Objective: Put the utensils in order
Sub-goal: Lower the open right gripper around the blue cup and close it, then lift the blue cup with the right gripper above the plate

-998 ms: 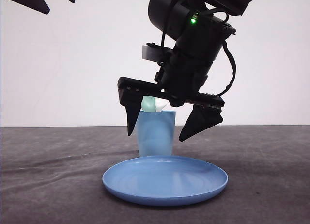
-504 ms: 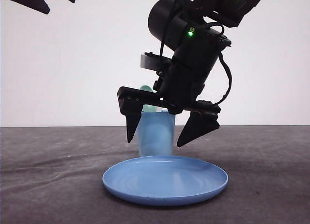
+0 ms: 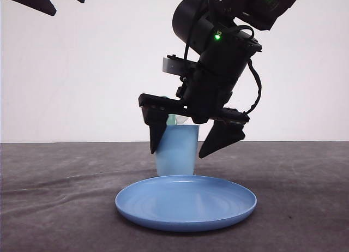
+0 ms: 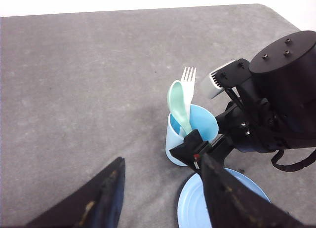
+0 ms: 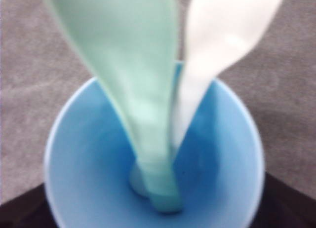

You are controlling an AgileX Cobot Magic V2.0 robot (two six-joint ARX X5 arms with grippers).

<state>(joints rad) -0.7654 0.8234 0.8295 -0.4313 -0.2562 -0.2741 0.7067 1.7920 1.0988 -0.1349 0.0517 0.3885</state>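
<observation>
right gripper (image 3: 188, 140) hanging over the cup (image 3: 175, 152), jaws spread wide and empty, one finger before the cup's left wall, the other off to its right side. compared with a second ago: shifted a little to the right and tipped, left finger drawn in from beside the cup to in front of it, wrist rotated slightly. spoon (image 4: 178, 105) and fork (image 4: 188, 80) both standing in the cup, handles down at its bottom, heads leaning out over the rim toward the far edge of the table (image 4: 74, 80); in the right wrist view seen from just above, spoon (image 5: 133, 80) and fork (image 5: 217, 45) side by side, touching or nearly so low down. neither utensil held by the fingers in any view, so released already, judged from how both stand free.

cup near the middle of the table, plate (image 3: 185, 202) just in front of it toward the near edge, bare. left gripper (image 4: 158, 198) held high and well back from the cup, jaws apart, holding nothing.

meaning for the task: both utensils gathered in the cup, so sorting looks finished or all but. remaining, probably: lifting clear without clipping the leaning heads or nudging the light cup, since the left finger sits close to its wall.
</observation>
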